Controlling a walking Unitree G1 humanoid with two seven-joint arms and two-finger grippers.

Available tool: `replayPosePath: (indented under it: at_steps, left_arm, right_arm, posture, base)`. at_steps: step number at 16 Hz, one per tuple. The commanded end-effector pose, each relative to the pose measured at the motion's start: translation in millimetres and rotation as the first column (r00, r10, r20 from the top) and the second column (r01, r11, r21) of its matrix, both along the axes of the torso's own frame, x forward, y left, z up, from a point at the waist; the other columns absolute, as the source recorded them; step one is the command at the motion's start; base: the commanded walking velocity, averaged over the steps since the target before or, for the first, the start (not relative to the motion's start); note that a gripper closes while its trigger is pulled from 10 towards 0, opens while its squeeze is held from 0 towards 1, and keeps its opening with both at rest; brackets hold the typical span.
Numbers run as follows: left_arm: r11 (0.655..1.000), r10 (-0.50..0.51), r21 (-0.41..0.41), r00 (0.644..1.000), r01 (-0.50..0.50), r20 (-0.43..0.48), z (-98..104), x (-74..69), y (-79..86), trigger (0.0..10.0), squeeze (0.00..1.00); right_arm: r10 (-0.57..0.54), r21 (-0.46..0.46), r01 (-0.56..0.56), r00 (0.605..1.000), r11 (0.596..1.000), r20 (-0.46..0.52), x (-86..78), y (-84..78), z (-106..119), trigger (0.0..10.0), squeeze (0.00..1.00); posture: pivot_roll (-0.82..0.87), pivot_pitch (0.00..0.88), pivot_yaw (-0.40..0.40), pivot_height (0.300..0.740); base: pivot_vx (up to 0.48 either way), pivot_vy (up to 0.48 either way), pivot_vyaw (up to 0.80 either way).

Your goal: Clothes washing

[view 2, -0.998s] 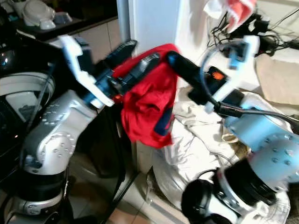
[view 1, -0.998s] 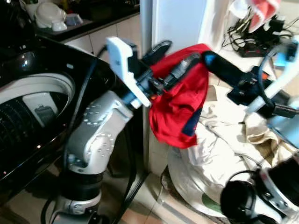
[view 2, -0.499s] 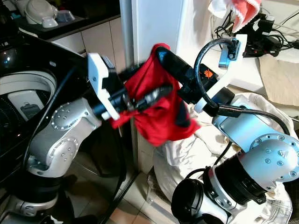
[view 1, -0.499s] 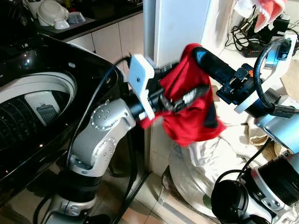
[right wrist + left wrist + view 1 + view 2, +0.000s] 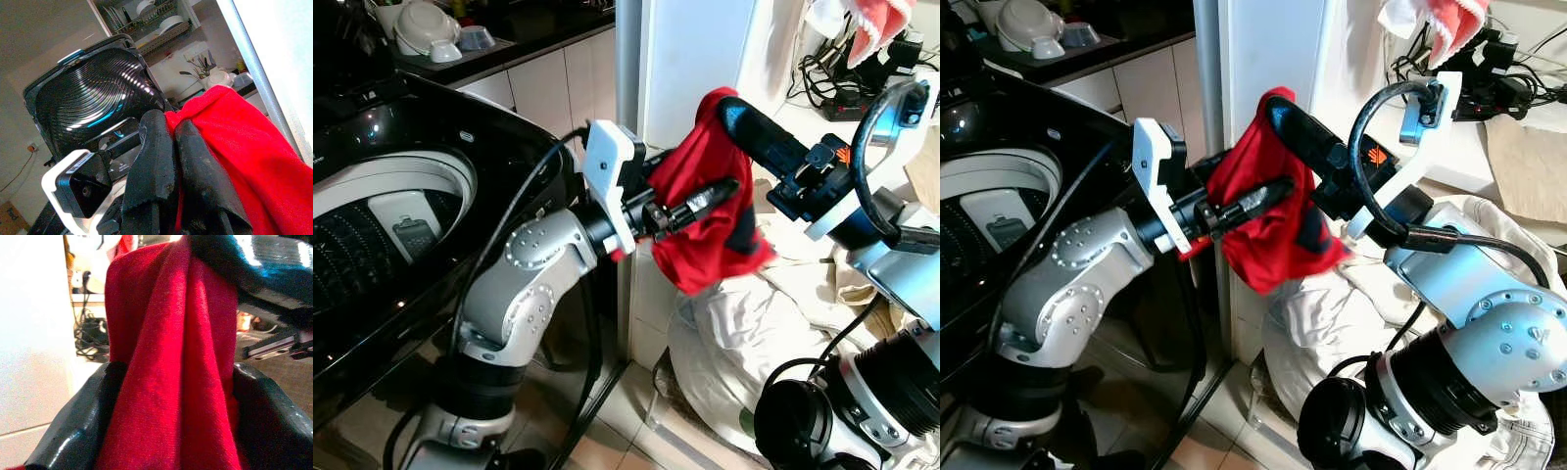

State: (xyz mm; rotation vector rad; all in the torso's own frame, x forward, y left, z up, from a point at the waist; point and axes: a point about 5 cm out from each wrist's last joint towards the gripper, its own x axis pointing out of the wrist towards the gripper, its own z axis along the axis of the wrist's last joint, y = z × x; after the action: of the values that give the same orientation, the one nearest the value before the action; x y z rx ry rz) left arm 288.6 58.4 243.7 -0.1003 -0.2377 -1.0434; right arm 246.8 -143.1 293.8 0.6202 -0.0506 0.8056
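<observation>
Garment (image 5: 713, 225), red, pinched between right gripper jaws only, left gripper (image 5: 705, 191) jaws open around it.

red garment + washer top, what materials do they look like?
Red garment: soft knit fabric, probably cotton jersey; matte, folds and drapes between the left gripper and right gripper. Washer top: glossy black, mirror-like highlights; plastic or glass, can't tell which.

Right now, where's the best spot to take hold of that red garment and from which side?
Judging by its pose, the bunched top fold of the red garment: only the right pincer clamps there. The loose lower half dangles, so approach from above the pile of pale laundry.
</observation>
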Motion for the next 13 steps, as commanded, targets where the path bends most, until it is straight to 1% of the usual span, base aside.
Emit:
replayPosePath:
  at_steps: [1, 2, 3, 7, 10, 13]
  left_arm:
    - [1.000, 0.028, -0.006, 0.999, -0.029, -0.043, -3.2, 3.5, 3.2, 0.0, 0.00]
    - [0.998, 0.053, -0.032, 0.997, -0.055, -0.056, -2.5, 5.2, 5.1, 0.0, 0.00]
    - [0.994, 0.096, -0.058, 0.995, -0.098, -0.041, 0.3, 7.2, 10.4, 0.0, 0.00]
    - [0.993, 0.109, -0.035, 0.994, -0.110, -0.027, -4.1, 5.8, 14.6, 0.0, 0.00]
    - [0.992, 0.117, -0.049, 0.992, -0.118, -0.040, -4.7, 4.6, 17.5, 0.0, 0.00]
    - [0.991, 0.125, -0.040, 0.991, -0.126, -0.042, -5.6, 5.4, 20.3, 0.0, 0.00]
  right_arm:
    - [0.027, -0.007, -0.027, 1.000, 1.000, 0.005, -3.5, 5.6, -1.0, 0.0, 0.00]
    - [0.027, -0.007, -0.027, 1.000, 1.000, 0.002, -3.4, 5.7, -1.7, 0.0, 0.00]
    - [0.025, -0.011, -0.025, 1.000, 1.000, -0.009, -3.6, 6.0, -4.0, 0.0, 0.00]
    - [0.018, -0.020, -0.019, 0.999, 1.000, -0.026, -3.0, 6.0, -6.0, 0.0, 0.00]
    - [0.018, -0.027, -0.018, 0.999, 0.999, -0.032, -2.3, 5.6, -6.4, 0.0, 0.00]
    - [0.009, -0.025, -0.009, 0.999, 1.000, -0.038, -1.7, 4.9, -6.4, 0.0, 0.00]
  posture:
    - [-0.13, 0.000, 0.021, 0.740]
    - [-0.13, 0.000, 0.021, 0.740]
    - [-0.13, 0.000, 0.020, 0.740]
    - [-0.12, 0.000, 0.018, 0.740]
    - [-0.12, 0.000, 0.017, 0.740]
    - [-0.12, 0.000, 0.009, 0.740]
  base:
    - [0.000, 0.000, 0.00]
    - [0.000, 0.000, 0.00]
    - [0.000, 0.000, 0.00]
    - [0.000, 0.000, 0.00]
    - [0.000, 0.000, 0.00]
    - [0.000, 0.000, 0.00]
